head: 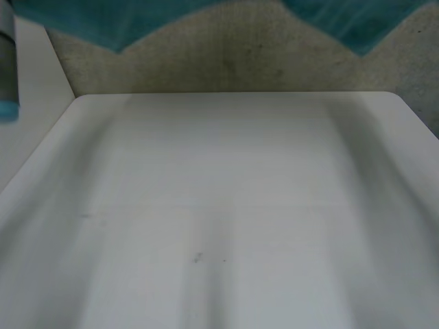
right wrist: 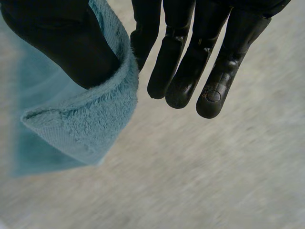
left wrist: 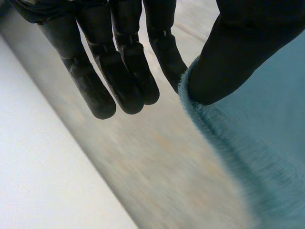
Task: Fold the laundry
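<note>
A teal towel (head: pixel 89 24) hangs across the top of the head view. Its lower edge droops in two points, one at the upper left and one at the upper right, and rises in an arch between them. It is held up in the air, apart from the table (head: pixel 219 205). The table is white with a rounded far right corner, and it takes up the lower three quarters of the frame. Speckled grey-beige wall (head: pixel 226 62) shows beyond the table's far edge, under the towel's arch. At the far left edge, a grey joint of the left arm (head: pixel 7 62) ends in a light-blue cap.

In the left wrist view, the black left hand (left wrist: pixel 119 71) reaches in with its fingers straight and close together. Its thumb presses the fuzzy towel edge (left wrist: pixel 190 95) against the nearest finger, so the hand is clamped on the towel. The rest of the towel falls away beside the thumb. Under the fingertips a band of wall runs alongside the white side panel.

In the right wrist view, the black right hand (right wrist: pixel 190 71) also has straight fingers. The towel's hemmed edge (right wrist: pixel 81 124) curls around the thumb and is pinched between the thumb and the nearest finger. A folded corner of the towel hangs just past the thumb tip, with the wall behind it.
</note>
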Tool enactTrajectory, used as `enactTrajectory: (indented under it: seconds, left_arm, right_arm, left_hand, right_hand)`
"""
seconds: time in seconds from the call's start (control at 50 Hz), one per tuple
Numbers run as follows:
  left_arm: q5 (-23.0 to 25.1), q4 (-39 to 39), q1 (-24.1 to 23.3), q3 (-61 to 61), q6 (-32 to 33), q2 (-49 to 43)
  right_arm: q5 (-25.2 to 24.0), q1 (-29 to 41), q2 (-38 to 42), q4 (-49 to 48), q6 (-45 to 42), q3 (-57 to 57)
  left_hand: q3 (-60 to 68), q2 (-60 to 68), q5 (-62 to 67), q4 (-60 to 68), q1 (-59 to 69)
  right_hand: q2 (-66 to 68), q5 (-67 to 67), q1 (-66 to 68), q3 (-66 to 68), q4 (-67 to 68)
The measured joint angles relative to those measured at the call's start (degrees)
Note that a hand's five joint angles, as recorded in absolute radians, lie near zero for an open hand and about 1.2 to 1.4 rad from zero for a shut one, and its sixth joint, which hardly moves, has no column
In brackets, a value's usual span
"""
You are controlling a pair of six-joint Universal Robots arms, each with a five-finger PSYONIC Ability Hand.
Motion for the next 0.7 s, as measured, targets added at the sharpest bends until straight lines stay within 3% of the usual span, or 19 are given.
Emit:
enactTrajectory:
  seconds: [0.2, 0.38, 0.46, 0.6, 0.64, 0.7]
  left_arm:
    - [3.7, -1.6, -0.6, -16.8, -2.2, -2.3]
    - [3.9, -1.2, -1.8, -25.8, -1.6, -8.9]
    - [3.7, -1.5, -2.1, -30.6, -1.0, -9.7]
    - [3.5, -3.6, -1.7, -36.0, 0.9, -5.7]
    - [3.4, -8.4, -0.1, -41.0, 5.1, 0.5]
    - [3.4, -11.3, 1.0, -42.8, 7.4, 3.4]
  right_arm:
    - [-3.7, 1.2, 2.9, 1.3, -0.2, 12.2]
    - [-5.7, 1.9, 12.1, 4.3, -0.2, 17.6]
    - [-5.6, 1.4, 15.7, 9.9, 0.0, 19.3]
    - [-5.8, 0.9, 12.4, 15.1, -0.5, 22.6]
    - [-6.4, 0.2, 5.7, 19.7, -2.2, 25.9]
    - [-6.8, -0.3, 2.7, 22.1, -3.7, 27.5]
  left_hand:
    - [0.0, 0.0, 0.0, 0.0, 0.0]
    - [0.0, 0.0, 0.0, 0.0, 0.0]
    - [0.0, 0.0, 0.0, 0.0, 0.0]
    - [0.0, 0.0, 0.0, 0.0, 0.0]
    - [0.0, 0.0, 0.0, 0.0, 0.0]
    - [0.0, 0.0, 0.0, 0.0, 0.0]
  right_hand:
    - [0.0, 0.5, 0.0, 0.0, 0.0]
    - [0.0, 0.6, 0.0, 0.0, 0.0]
    - [0.0, 0.6, 0.0, 0.0, 0.0]
    - [0.0, 0.6, 0.0, 0.0, 0.0]
    - [0.0, 0.7, 0.0, 0.0, 0.0]
    - [0.0, 0.7, 0.0, 0.0, 0.0]
